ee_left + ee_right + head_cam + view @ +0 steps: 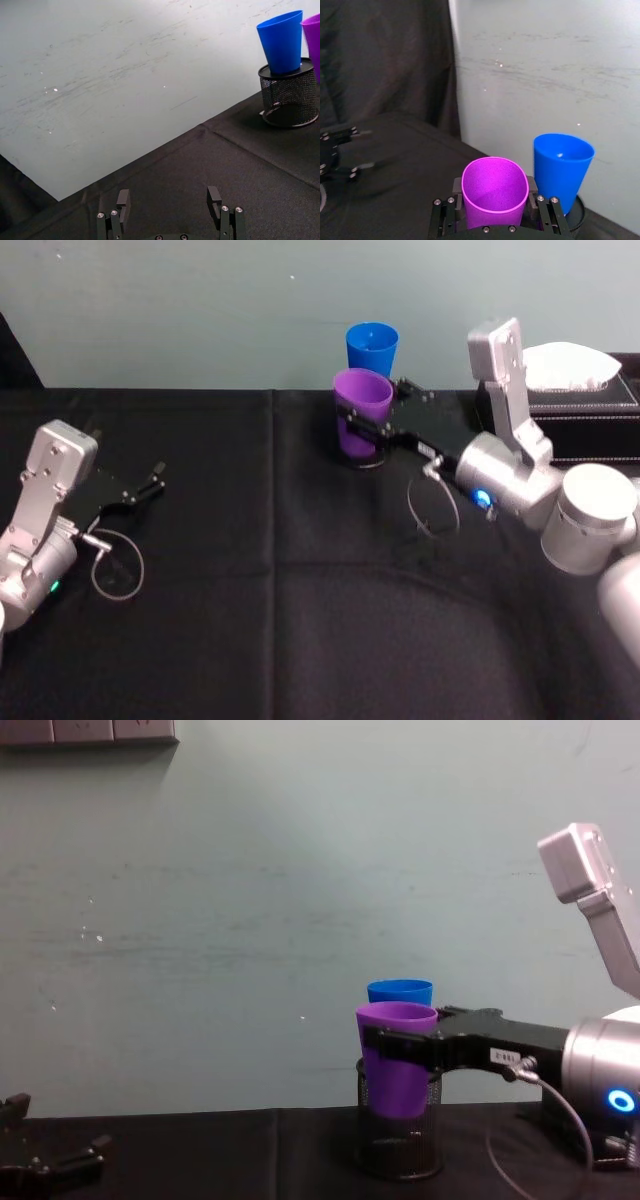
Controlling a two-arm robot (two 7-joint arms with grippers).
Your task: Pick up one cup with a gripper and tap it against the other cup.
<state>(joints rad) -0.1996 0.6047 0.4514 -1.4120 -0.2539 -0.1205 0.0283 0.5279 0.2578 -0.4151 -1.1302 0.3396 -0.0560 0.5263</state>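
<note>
Right gripper (495, 194) clenched on the purple cup (495, 192), with the blue cup (562, 162) just behind it.

Its two black fingers (457, 189) press the purple cup from both sides, holding it upright and lifted above the black table (300, 590) (the chest view shows its bottom in the air). From this cup, the blue cup lies further from the robot, toward the wall. It stands upright on an upturned black mesh holder (400, 1150), its rim a little higher. The two rims are just beside each other with a thin gap, so I judge that a short push forward would make the tap. The left gripper (150, 485) hangs above the table well apart, fingers spread, holding nothing.
</note>
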